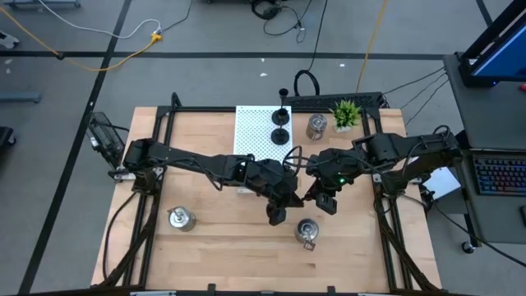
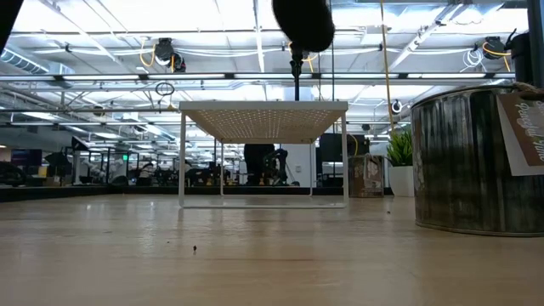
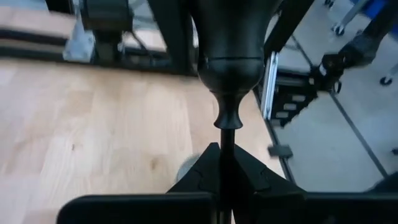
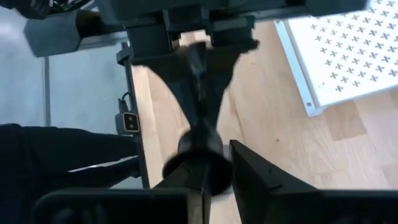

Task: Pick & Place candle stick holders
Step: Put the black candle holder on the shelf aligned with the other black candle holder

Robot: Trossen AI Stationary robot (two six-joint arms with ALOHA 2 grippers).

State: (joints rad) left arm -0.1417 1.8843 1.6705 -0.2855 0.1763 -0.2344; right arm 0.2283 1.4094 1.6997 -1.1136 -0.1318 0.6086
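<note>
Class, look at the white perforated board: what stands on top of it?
Two matte black candle stick holders stand on the white perforated board, near its right edge. Anything under the arm covering its near edge is hidden.

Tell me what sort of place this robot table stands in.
Probably a robotics lab or workshop hall: cables run over a bare grey floor, a keyboard sits on a desk beside the wooden table, and ceiling strip lights span a wide open room.

Pale tag (image 2: 524, 127) hanging on a shiny metal tin (image 2: 463, 161) at the right edge of the low view, cursive lettering too blurred to read, no other legible text anywhere
</note>
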